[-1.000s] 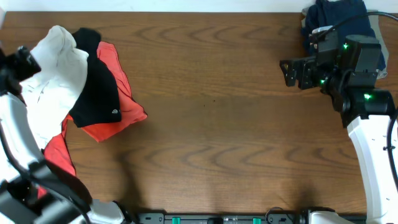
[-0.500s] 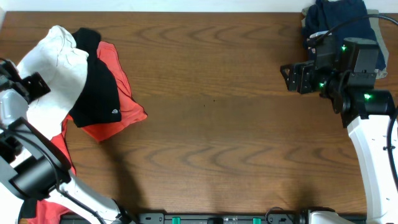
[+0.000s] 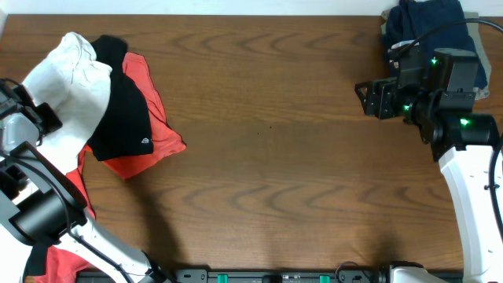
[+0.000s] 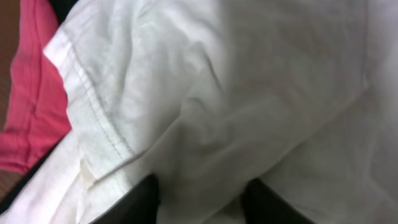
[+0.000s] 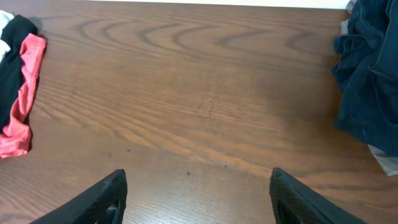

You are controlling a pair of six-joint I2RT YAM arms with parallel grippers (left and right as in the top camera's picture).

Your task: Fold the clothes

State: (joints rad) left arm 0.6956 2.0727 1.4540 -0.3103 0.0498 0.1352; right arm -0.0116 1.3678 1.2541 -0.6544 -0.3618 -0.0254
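Note:
At the table's left end lies a pile of clothes: a white garment [image 3: 67,79], a black one [image 3: 122,110] partly under it, and a red one [image 3: 157,134] underneath. My left gripper [image 3: 38,118] sits on the white garment's left edge. In the left wrist view white cloth [image 4: 249,93] fills the frame, and a fold of it is bunched between the dark fingers [image 4: 142,200] of the left gripper [image 4: 202,190]. My right gripper [image 3: 367,98] hangs open over bare wood at the far right, with nothing between its fingertips [image 5: 199,180].
A heap of navy clothes [image 3: 420,23] lies in the back right corner, also at the right edge of the right wrist view [image 5: 373,81]. More red cloth [image 3: 75,192] trails toward the front left beside my left arm.
My left gripper has come down onto the white garment's left edge and its jaws have closed in on the cloth. The right gripper's jaws have narrowed a little.

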